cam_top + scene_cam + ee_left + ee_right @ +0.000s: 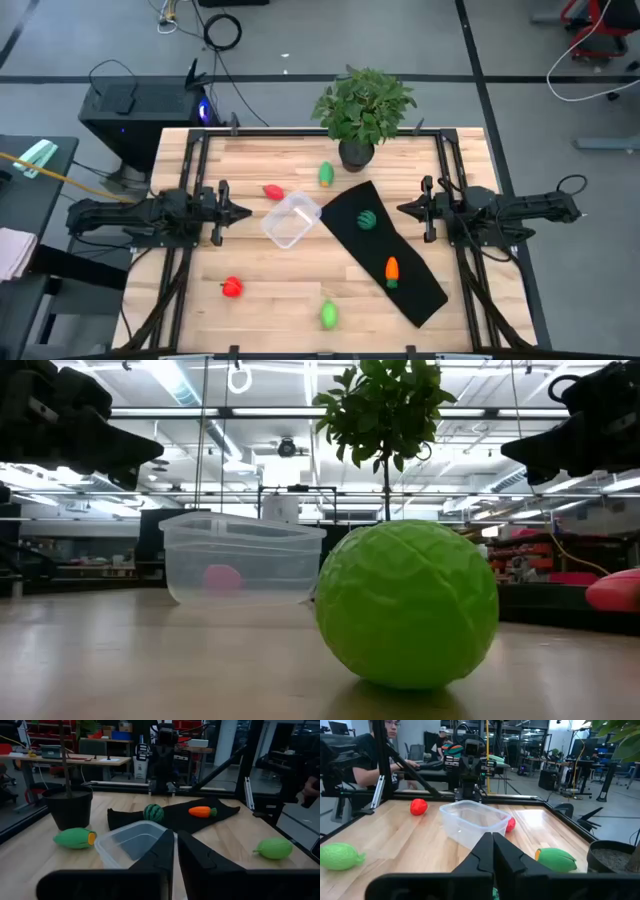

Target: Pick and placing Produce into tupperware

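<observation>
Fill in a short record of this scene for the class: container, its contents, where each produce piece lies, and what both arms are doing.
container: clear tupperware, mid-table
contents: empty
on black mat: dark green round piece, carrot
on bare wood: red piece beside the tupperware, red piece, light green piece near the potted plant, light green piece at the near edge
left gripper: jaws shut, holding nothing
right gripper: jaws shut, holding nothing

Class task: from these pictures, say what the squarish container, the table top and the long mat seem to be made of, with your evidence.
Container: clear, slightly glossy plastic; a red piece shows through its wall in the low view.
Table top: pale wood, seemingly jointed strips, with visible grain.
Mat: black and matte, rumpled at one end; probably cloth or felt.
</observation>
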